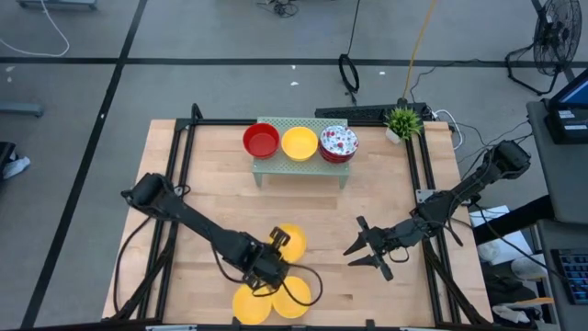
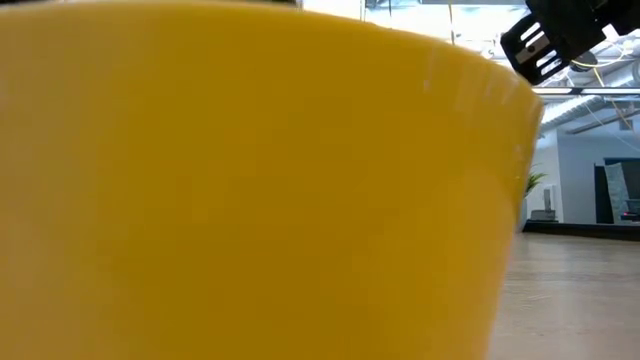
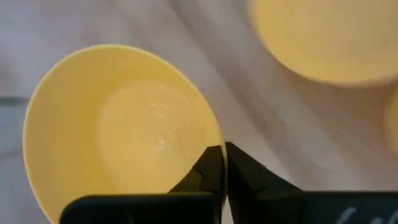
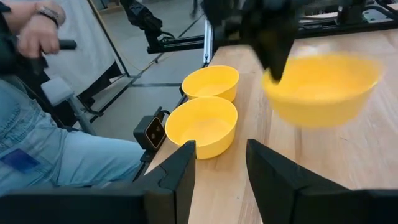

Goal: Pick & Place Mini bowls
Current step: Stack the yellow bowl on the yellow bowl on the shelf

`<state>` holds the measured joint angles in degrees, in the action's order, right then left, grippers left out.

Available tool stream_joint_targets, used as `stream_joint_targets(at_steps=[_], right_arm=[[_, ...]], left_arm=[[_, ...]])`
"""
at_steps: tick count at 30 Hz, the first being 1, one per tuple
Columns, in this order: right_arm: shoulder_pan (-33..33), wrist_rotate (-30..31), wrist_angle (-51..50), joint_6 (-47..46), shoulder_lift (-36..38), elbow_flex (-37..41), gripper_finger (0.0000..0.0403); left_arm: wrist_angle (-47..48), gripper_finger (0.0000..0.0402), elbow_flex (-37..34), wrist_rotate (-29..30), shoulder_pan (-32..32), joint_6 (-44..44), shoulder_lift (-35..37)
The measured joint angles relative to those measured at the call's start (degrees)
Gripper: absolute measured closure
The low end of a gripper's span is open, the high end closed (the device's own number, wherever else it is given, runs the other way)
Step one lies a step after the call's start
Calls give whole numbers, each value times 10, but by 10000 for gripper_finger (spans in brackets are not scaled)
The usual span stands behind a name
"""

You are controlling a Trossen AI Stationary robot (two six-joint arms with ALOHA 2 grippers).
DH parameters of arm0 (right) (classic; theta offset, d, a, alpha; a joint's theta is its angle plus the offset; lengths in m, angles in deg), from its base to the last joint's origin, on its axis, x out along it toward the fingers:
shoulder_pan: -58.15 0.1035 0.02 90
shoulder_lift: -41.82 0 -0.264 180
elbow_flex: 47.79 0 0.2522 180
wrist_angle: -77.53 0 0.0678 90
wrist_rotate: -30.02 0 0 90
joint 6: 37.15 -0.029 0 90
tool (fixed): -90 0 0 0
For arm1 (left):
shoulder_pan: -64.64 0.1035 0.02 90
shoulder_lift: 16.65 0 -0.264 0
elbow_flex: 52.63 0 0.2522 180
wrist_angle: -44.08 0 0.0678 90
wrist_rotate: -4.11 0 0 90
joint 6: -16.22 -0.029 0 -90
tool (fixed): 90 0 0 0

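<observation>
While your left gripper point(image 1: 273, 269) is clenched on the rim of a yellow mini bowl point(image 1: 288, 241), that bowl hangs clear of the wood, as the right wrist view shows it point(image 4: 320, 87) raised with bare bench beneath. In the left wrist view the two fingers point(image 3: 208, 171) pinch the bowl's wall point(image 3: 118, 130) from inside and outside. Two more yellow bowls point(image 1: 252, 304) point(image 1: 294, 296) sit side by side at the near edge of the bench point(image 1: 220, 198), just below the gripper; one of them fills most of the low view point(image 2: 250, 180).

Your right gripper point(image 1: 365, 247) hovers to the right of the lifted bowl, its fingers spread and released, holding nothing.

At the far side of the pale wooden bench, the green mesh rack point(image 1: 303, 164) carries a red bowl point(image 1: 261, 141), a yellow bowl point(image 1: 299, 143) and a speckled white bowl point(image 1: 338, 143) in a row. A small potted plant point(image 1: 402, 121) stands at the far right corner.

Beyond the bench edge, the right wrist view shows a person seated in jeans point(image 4: 56, 155), a hand point(image 4: 38, 28) raised near a dark handle.
</observation>
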<state>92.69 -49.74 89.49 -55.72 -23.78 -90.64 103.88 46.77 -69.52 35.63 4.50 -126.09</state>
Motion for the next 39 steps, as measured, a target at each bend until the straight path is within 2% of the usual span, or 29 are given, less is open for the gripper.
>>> stream_joint_targets(at_steps=[6, 13, 20, 28, 33, 39], right_arm=[[0, 0, -14, 0, 0, 0, 271], [0, 0, -14, 21, 0, 0, 271], [0, 0, -8, 74, 0, 0, 271], [0, 0, -12, 82, 0, 0, 271], [0, 0, -12, 104, 0, 0, 271], [0, 0, -20, 105, 0, 0, 271]], left_arm=[[45, 396, 99, 53, 30, -65, 43], [37, 392, 134, 61, 115, -113, 120], [36, 393, 133, 18, 246, -134, 126], [25, 391, 133, -51, 364, -161, 110], [23, 396, 133, -107, 413, -147, 92], [14, 394, 134, -109, 433, -154, 72]])
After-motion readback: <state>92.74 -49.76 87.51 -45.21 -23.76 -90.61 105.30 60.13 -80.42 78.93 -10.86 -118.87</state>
